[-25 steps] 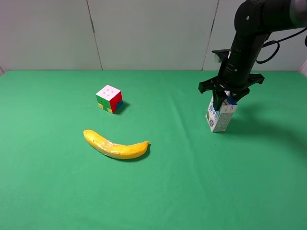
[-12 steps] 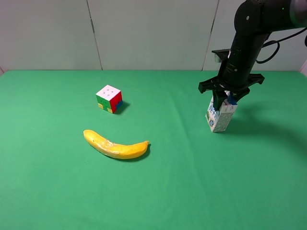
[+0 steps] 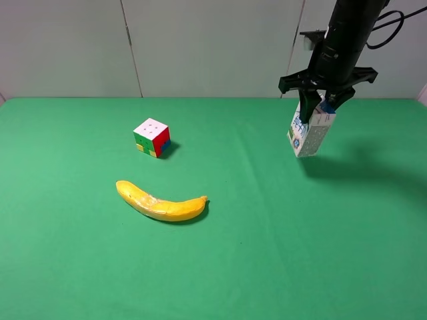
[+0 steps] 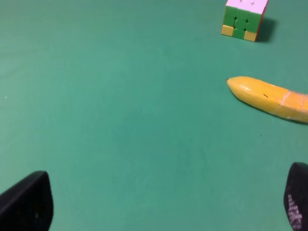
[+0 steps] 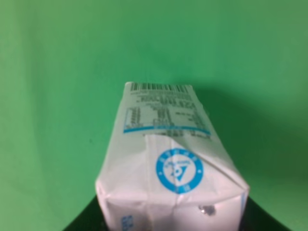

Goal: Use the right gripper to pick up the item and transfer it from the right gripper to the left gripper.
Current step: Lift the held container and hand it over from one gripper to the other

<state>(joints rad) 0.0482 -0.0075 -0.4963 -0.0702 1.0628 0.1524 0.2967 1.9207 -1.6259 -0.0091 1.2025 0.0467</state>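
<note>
The carton is gripped at its gabled top by the right gripper, whose jaws are closed on it. It is held in the air, clear of the green cloth, well apart from the cube on the right arm's side. The carton is tilted, its lower end tipped toward the cube. Its shadow is cast on the cloth, farther from the cube than the carton itself.

In the right wrist view the carton is seen from above. A round blue mark is printed near the gable, and a barcode and small black print are at the far end. Dark fingers are glimpsed on either side of it.

The banana is laid near the cube, on the camera's side of it, and the two are not touching.

The left gripper is shown only by its own wrist view. Its two black fingertips are spread wide, and nothing but cloth is seen between them. The cube and one end of the banana are seen beyond the fingertips, the cube being the farther of the two.
</note>
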